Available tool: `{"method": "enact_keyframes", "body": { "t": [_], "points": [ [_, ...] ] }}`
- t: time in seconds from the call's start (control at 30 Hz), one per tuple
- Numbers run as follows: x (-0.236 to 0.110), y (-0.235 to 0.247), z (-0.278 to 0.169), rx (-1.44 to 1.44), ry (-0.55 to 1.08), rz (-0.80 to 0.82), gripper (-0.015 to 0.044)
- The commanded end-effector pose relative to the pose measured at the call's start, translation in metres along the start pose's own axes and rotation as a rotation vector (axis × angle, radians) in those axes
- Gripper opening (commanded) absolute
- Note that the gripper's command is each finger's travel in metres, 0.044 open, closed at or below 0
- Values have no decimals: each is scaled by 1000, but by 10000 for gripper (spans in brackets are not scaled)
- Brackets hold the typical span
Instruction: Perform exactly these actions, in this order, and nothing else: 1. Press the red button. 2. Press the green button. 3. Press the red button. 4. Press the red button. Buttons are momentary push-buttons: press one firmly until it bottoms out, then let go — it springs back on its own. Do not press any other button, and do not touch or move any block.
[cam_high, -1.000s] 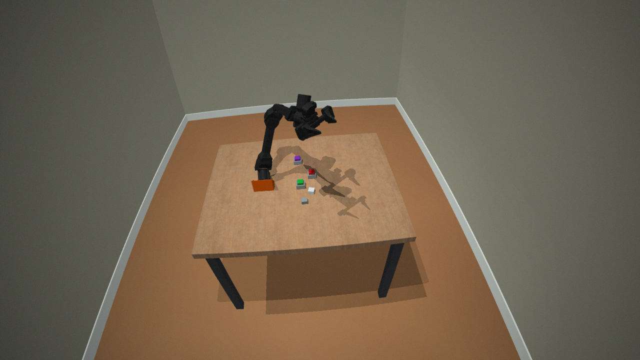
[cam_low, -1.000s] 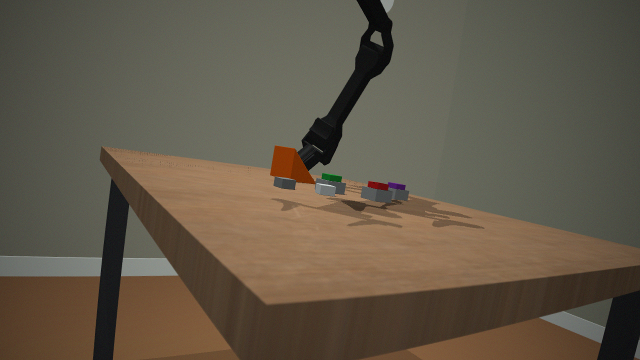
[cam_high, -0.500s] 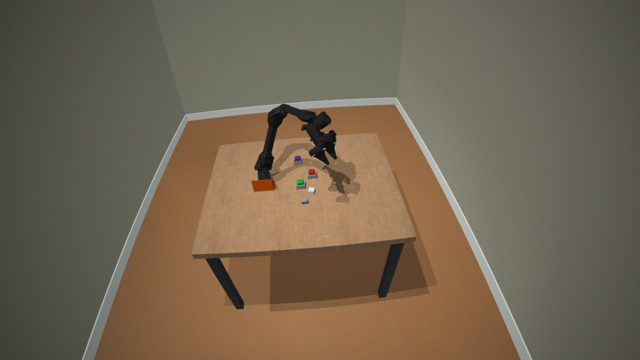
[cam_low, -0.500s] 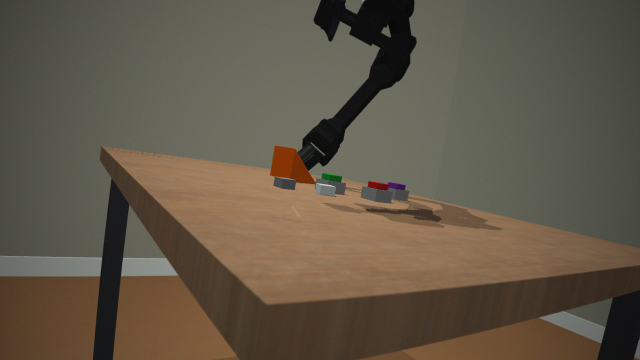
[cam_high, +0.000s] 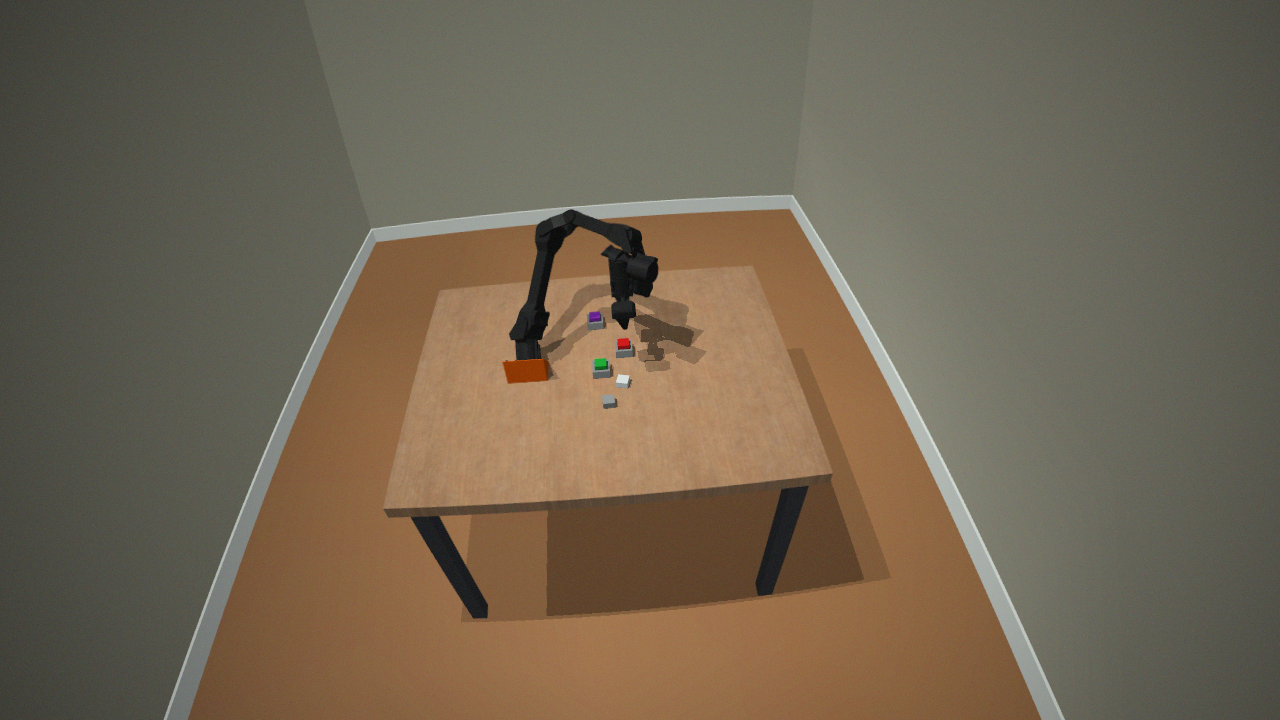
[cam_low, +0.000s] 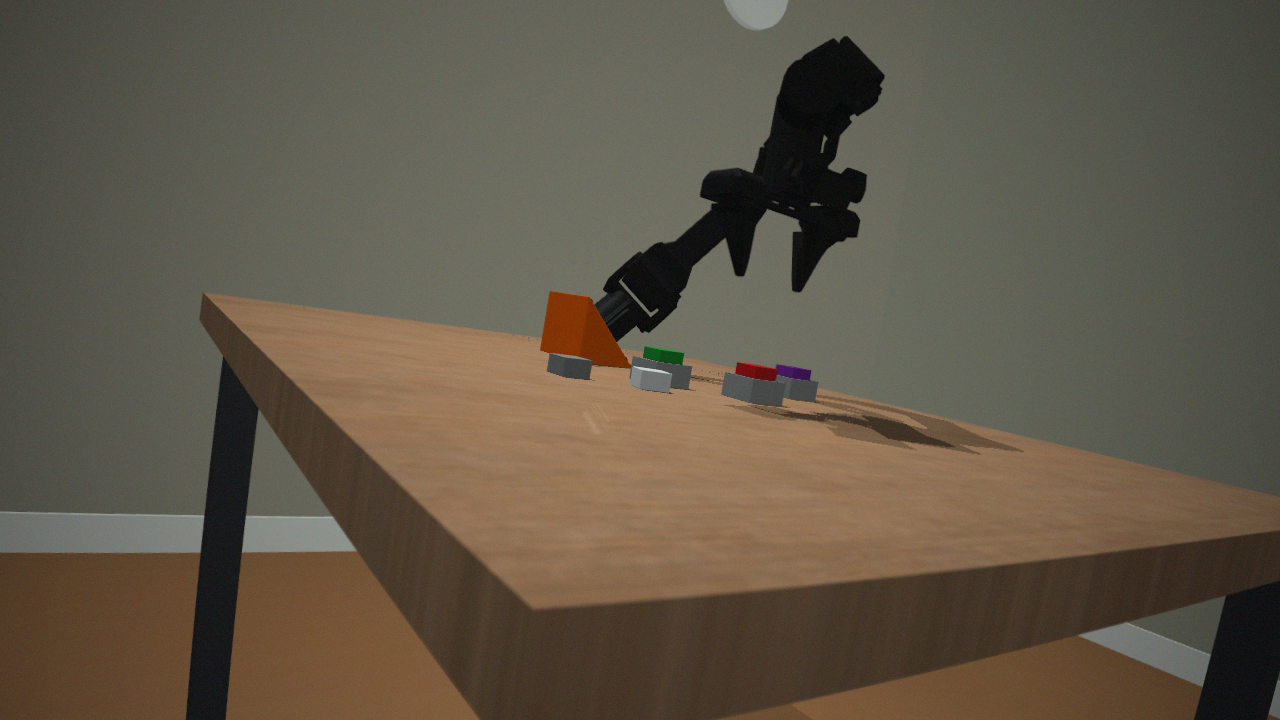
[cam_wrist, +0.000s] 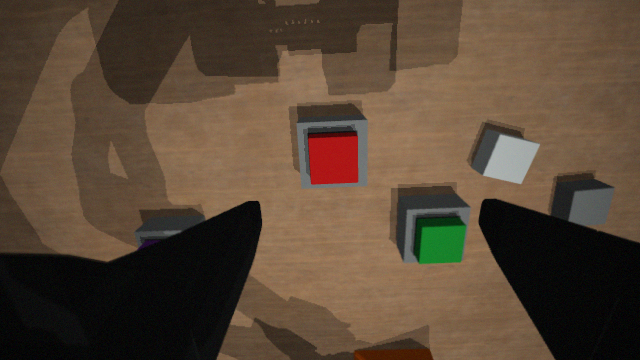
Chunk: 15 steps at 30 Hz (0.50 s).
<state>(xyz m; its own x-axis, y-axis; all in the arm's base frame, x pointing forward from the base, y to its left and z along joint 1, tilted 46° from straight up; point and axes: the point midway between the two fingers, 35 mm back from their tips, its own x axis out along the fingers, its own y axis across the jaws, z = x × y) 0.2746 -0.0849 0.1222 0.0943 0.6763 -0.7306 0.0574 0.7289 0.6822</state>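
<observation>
The red button (cam_high: 623, 343) (cam_low: 756, 370) (cam_wrist: 333, 157) sits on a grey base near the table's middle. The green button (cam_high: 600, 363) (cam_low: 663, 355) (cam_wrist: 439, 239) stands close beside it, nearer the arm's base. My gripper (cam_high: 623, 317) (cam_low: 769, 273) (cam_wrist: 368, 211) is open and empty. It points down and hangs well above the table, roughly over the red button. In the wrist view the red button lies just ahead of the fingertips.
A purple button (cam_high: 594, 317) (cam_low: 793, 372) (cam_wrist: 150, 244) is partly hidden behind one finger in the wrist view. A white block (cam_high: 622, 380) (cam_low: 650, 377) (cam_wrist: 510, 158) and a grey block (cam_high: 609, 401) (cam_low: 569, 364) (cam_wrist: 586, 204) lie near the green button. The arm's orange base (cam_high: 525, 369) (cam_low: 574, 329) stands on the table.
</observation>
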Motion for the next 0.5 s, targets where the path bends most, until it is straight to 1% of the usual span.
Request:
{"method": "enact_keyframes", "body": {
  "t": [0.0,0.07,0.17,0.3,0.37,0.47],
  "points": [
    [1,9,-7,-17,19,38,400],
    [1,9,-7,-17,19,38,400],
    [10,9,-6,-15,18,37,321],
    [46,10,-6,-12,16,35,216],
    [58,12,-7,-14,17,38,164],
    [62,12,-8,-18,18,40,85]
  ]
}}
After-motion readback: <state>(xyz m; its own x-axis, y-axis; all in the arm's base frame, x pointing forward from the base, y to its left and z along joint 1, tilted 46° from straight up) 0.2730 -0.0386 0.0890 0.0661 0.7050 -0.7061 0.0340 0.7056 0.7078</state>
